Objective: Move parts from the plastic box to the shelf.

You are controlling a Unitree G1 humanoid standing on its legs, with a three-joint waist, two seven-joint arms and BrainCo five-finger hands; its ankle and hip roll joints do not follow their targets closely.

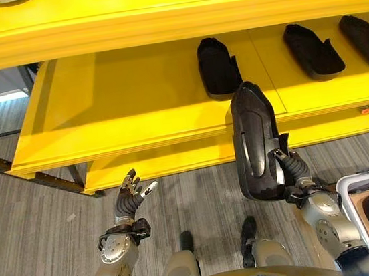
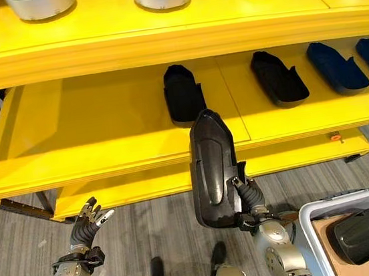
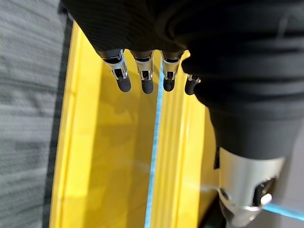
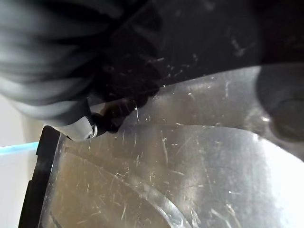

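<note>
Before the yellow shelf (image 1: 132, 97), right robot hand (image 1: 295, 171) grasps a black part (image 1: 256, 143); left robot hand (image 1: 131, 197) released.

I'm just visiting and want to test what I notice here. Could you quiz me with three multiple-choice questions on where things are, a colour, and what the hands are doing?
1. The black part in the right robot hand is
A in front of the shelf edge
B in the box
C on the floor

2. The shelf is
A blue
B yellow
C white

3. The left robot hand is
A gripping a part
B open, empty
C on the shelf

A: held upright before the shelf.
B: its boards are yellow.
B: fingers spread, nothing between them.
</note>
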